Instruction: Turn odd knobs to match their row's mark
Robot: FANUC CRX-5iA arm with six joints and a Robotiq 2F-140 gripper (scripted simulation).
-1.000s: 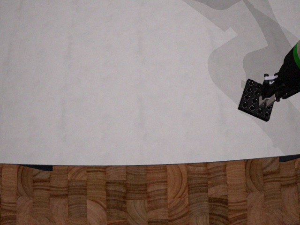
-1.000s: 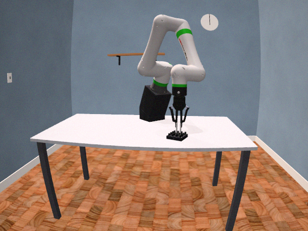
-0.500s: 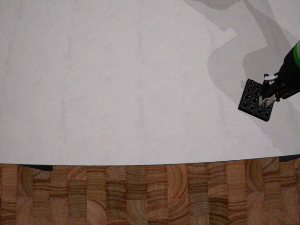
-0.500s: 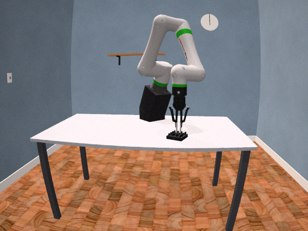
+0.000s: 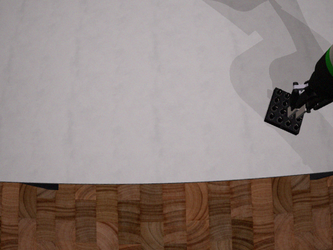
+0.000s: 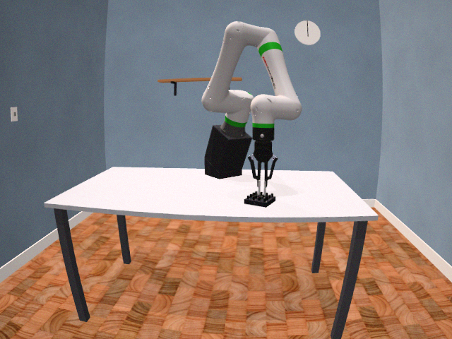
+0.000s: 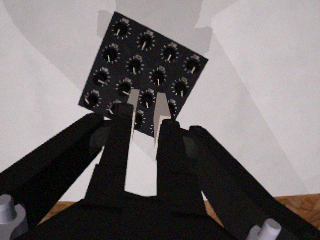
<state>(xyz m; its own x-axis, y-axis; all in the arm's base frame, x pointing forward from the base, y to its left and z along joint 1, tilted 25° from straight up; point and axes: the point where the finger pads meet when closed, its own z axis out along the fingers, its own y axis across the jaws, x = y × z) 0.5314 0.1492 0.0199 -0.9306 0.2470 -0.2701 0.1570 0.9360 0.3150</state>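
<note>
Knob box (image 5: pixel 281 127) (image 6: pixel 253 202) (image 7: pixel 108 93) stands on the right part of the table (image 5: pixel 134 107) (image 6: pixel 145 193) (image 7: pixel 260 115), directly below the gripper (image 5: pixel 296 113) (image 6: pixel 262 193) (image 7: pixel 146 103). Fingers are slightly parted, pinching nothing. One knob (image 7: pixel 147 99) appears between the tips in the wrist view; whether they straddle it cannot be told.
</note>
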